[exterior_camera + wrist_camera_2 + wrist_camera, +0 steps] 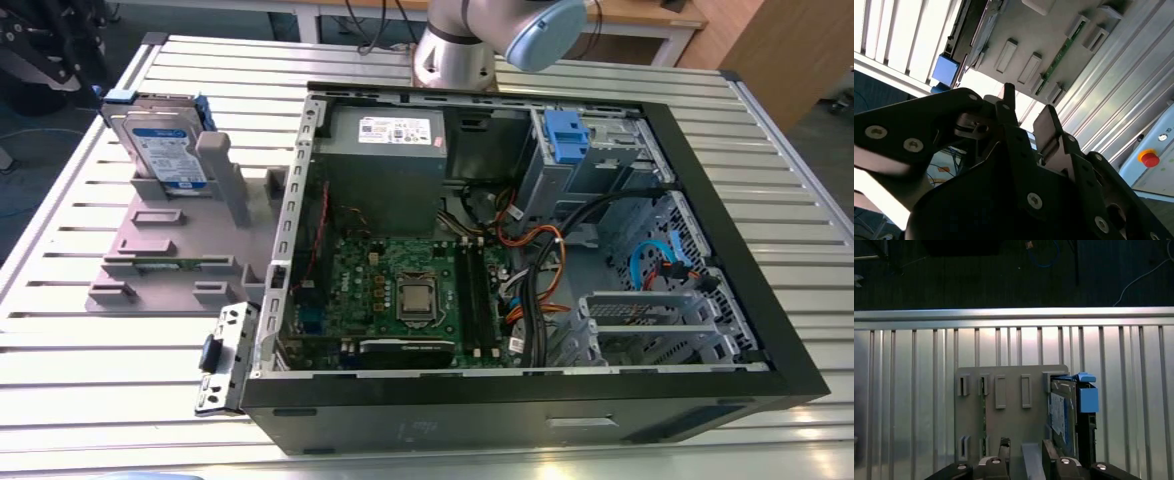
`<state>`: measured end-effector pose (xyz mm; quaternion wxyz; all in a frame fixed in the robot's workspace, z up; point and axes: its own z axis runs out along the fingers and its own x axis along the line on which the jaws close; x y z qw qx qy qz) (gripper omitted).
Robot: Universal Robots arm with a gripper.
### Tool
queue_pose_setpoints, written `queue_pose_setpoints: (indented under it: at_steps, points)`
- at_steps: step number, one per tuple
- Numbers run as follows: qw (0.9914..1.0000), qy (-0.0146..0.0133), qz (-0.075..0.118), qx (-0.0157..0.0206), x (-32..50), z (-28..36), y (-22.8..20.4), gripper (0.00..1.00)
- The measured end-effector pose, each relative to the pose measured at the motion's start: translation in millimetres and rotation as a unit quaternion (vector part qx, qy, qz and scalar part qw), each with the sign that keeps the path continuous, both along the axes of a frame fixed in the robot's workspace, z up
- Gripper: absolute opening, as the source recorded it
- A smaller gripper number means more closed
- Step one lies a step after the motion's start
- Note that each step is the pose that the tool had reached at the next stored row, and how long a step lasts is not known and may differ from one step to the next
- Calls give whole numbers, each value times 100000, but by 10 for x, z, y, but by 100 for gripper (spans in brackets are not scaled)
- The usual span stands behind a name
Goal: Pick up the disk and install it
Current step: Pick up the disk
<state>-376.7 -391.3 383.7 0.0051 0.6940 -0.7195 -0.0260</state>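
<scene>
Claw spread, empty, over the rack.
Exterior view: disk stands upright in the rack, ten o'clock from the computer. First wrist view: claw hovers just beside the disk; descending off-centre might clip its blue bracket, tipping it.

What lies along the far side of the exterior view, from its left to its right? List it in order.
the disk, upright in its grey holder → grey metal box → blue clip → black case wall
</scene>
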Motion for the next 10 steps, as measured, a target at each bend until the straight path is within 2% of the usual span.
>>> queue_pose_setpoints:
  at_steps: [2, 3, 4, 10]
  points:
    - [100000, -1, -2, 29, 0, 0, 0, 47]
    - [100000, 0, 1, 43, 0, 0, 0, 47]
    - [100000, -1, -1, 57, 0, 0, 0, 53]
    - [100000, -1, 0, 166, 0, 0, 0, 53]
